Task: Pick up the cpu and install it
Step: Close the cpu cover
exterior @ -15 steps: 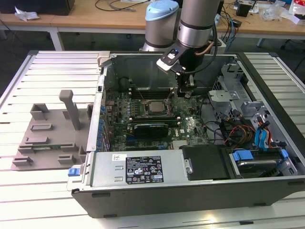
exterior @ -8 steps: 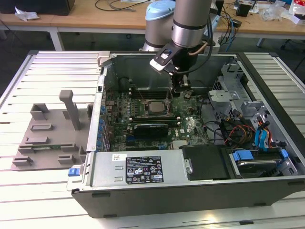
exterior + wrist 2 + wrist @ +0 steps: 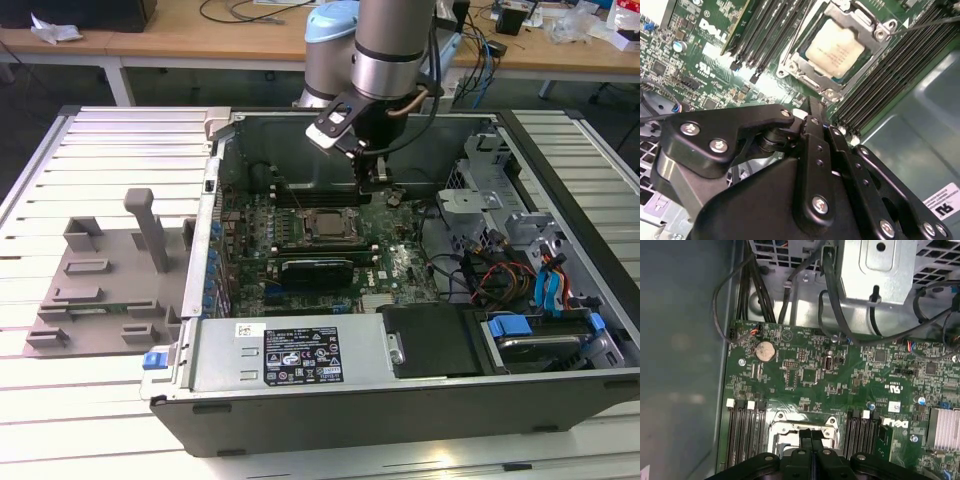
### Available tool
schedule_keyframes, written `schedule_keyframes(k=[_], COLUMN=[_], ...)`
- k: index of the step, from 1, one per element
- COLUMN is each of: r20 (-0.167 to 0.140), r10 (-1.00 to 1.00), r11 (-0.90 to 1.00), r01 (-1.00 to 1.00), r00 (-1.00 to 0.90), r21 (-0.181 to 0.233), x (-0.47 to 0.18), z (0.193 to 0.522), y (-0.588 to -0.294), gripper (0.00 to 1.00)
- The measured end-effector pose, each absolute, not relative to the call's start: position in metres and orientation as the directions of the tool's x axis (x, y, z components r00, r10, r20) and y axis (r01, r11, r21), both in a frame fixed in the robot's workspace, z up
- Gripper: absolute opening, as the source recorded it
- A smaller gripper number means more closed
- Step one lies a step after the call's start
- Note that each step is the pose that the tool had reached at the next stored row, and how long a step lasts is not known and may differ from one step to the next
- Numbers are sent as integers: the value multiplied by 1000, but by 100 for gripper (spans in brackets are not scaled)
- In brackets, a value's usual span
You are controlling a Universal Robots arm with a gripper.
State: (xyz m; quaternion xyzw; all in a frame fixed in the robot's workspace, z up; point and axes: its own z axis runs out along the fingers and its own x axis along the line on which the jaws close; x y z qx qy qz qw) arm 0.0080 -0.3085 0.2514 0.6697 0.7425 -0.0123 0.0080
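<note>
Chip point(image 3: 835, 50) lies in its socket point(image 3: 792, 66). The closed, empty fingers point(image 3: 806, 439) hover at the socket's one o'clock in the exterior view. Good seating needs it flat, corners aligned.

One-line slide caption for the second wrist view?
The cpu lies in its motherboard socket, flanked by memory slots; the gripper hangs near it, jaws shut.

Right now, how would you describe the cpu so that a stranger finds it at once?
Look into the open case, at the green motherboard. Between two banks of dark memory slots sits a metal-framed socket; the cpu is the pale silver square inside it, the only smooth plate there.
</note>
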Motion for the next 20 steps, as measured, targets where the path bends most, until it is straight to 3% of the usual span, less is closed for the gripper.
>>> schedule_keyframes(k=[20], r20=[-28], r10=[994], r11=[103], r01=[995], r00=[-103], r21=[-8], x=[-25], z=[234], y=[-309], gripper=[11])
